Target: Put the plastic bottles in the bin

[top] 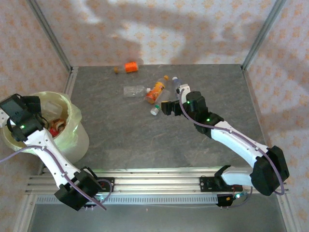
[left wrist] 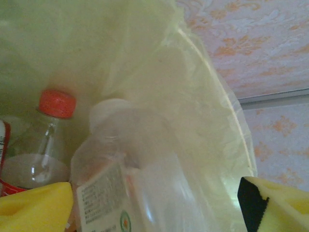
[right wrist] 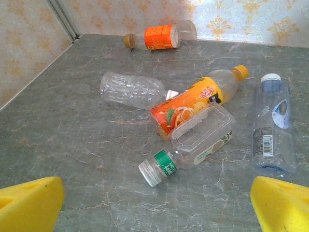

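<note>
Left gripper point(left wrist: 154, 198) over bin point(top: 72, 108), jaws wide apart; clear white-capped bottle point(left wrist: 120, 154) between jaws, beside red-capped bottle point(left wrist: 48, 145) inside bin; right gripper point(right wrist: 157, 203) jaws apart, above plastic bottles point(right wrist: 193, 104) lying on table point(right wrist: 72, 159).

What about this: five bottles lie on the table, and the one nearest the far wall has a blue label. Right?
Not quite: the bottle nearest the far wall has an orange label, not blue, as the right wrist view shows. The rest is right.

Robot test booth: patterned wall panels point(top: 159, 29), aluminium frame posts point(top: 49, 34), slotted mounting rail point(top: 154, 177).
</note>
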{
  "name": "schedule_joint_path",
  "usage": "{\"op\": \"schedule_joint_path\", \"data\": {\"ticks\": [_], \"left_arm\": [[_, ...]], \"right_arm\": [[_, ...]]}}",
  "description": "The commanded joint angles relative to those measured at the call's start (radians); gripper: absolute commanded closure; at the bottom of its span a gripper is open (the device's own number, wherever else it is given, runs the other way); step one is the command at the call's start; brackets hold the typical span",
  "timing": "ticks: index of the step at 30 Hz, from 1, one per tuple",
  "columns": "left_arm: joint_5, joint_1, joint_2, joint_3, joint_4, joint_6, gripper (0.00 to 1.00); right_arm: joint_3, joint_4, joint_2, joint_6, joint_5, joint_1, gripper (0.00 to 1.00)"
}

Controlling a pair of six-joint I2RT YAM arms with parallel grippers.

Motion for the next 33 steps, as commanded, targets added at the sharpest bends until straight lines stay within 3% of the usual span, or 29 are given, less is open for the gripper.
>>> {"op": "schedule_joint_path", "data": {"ticks": [1, 14, 23, 26, 30, 33], "left_arm": [[0.031, -0.015, -0.021, 0.068, -0.022, -0.008, 0.08], [-0.008, -0.202, -0.121, 0.195, -0.080, 0.031, 0.03], [-0.042, -0.469, -0.105, 0.160, -0.056, 0.046, 0.00], [-0.040, -0.484, -0.062, 0.136, -0.029, 0.059, 0.00], [-0.157, -0.484, -0.001, 0.134, -0.004, 0.128, 0.00], [-0.181, -0.478, 0.055, 0.132, 0.038, 0.153, 0.00]], "right_arm": [[0.027, 0.010, 0.006, 0.022, -0.003, 0.006, 0.01], [-0.003, 0.104, 0.003, 0.071, 0.060, 0.006, 0.01], [-0.005, 0.109, 0.006, 0.099, 0.062, 0.005, 0.01], [-0.002, 0.102, 0.006, 0.101, 0.058, 0.005, 0.01], [-0.002, 0.087, -0.004, 0.099, 0.060, 0.006, 0.01], [-0.004, 0.071, -0.016, 0.091, 0.062, 0.005, 0.01]]}}
